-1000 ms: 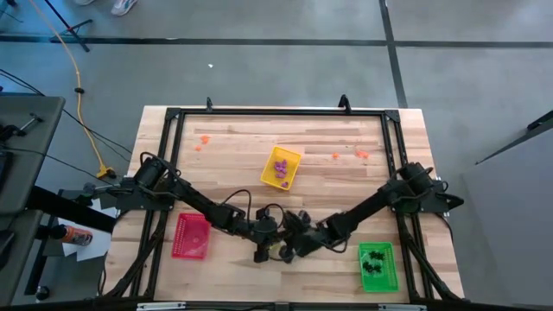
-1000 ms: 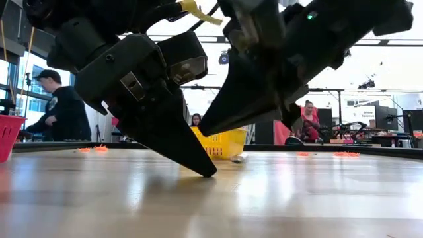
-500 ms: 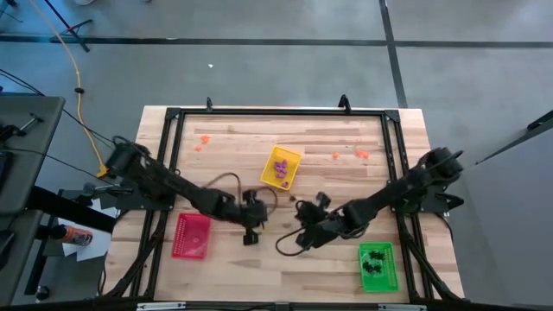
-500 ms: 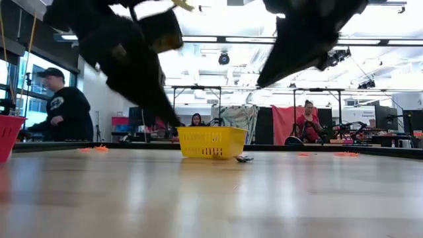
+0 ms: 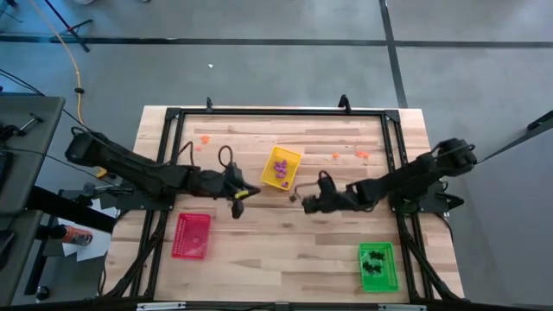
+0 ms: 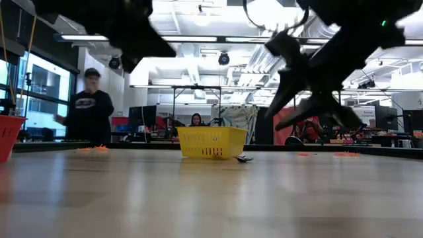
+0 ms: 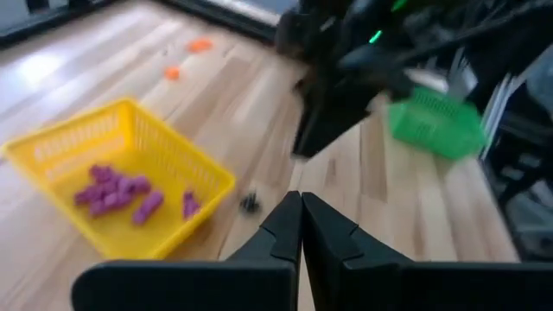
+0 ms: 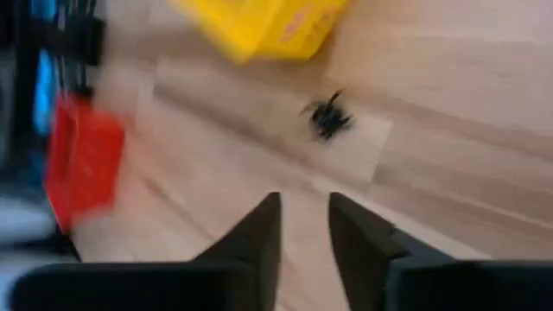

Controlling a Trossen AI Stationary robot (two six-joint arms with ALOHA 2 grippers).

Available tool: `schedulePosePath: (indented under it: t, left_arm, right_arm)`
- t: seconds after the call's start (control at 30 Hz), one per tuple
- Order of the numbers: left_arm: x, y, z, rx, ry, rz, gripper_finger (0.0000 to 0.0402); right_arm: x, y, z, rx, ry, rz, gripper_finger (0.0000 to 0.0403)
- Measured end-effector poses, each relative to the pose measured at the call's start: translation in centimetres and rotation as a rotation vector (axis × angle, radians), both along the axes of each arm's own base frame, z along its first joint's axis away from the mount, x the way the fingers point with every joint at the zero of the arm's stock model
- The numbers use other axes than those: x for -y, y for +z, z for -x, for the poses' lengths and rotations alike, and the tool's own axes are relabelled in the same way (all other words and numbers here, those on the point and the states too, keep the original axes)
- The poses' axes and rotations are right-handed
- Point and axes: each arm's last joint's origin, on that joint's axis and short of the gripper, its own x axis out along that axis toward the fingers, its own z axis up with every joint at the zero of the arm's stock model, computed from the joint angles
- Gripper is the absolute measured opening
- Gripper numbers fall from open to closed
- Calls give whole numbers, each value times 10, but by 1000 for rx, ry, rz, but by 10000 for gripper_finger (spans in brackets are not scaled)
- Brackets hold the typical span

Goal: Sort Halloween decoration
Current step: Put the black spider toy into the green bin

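I bring the right gripper (image 8: 302,226), jaws slightly spread, toward the black spider (image 8: 328,118) beside the yellow tray (image 5: 282,168); the left gripper (image 7: 301,226), jaws pressed together, waits. Next I must lower and pinch it.

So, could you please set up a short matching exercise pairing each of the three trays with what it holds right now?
Things:
1. yellow tray
2. green tray
3. red tray

Contents:
A. black trinkets
B. nothing that can be made out
C. purple trinkets

Pairs: 1-C, 2-A, 3-B. The purple trinkets show clearly in the left wrist view, the black trinkets in the high view.
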Motion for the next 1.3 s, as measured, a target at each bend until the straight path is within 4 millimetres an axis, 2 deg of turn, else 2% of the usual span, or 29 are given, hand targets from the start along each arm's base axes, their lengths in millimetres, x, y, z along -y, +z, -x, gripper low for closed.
schedulePosePath:
  t: [0.13, 0.27, 0.4, 0.53, 0.67, 1.0, 1.3]
  left_arm:
    - [-3, 9, -1, 70, 16, 25, 0]
    - [-5, 5, -3, 62, 39, 41, 0]
    - [-5, 2, -4, 46, 44, 46, 0]
    - [-5, 0, -4, 29, 43, 43, 0]
    - [-5, -1, -4, 26, 44, 42, 0]
    - [-5, -2, -3, 4, 44, 36, 0]
    - [-5, -4, -3, -13, 40, 23, 0]
  right_arm:
    - [23, -4, -6, -10, -82, -126, 160]
    - [37, -3, -18, -53, -86, -194, 186]
    - [43, -5, -31, -133, -81, -228, 188]
    - [42, -6, -46, -140, -69, -241, 188]
    - [41, -14, -54, -180, -77, -244, 188]
    - [41, -29, -64, -204, -134, -273, 188]
    - [42, -30, -63, -201, -199, -263, 188]
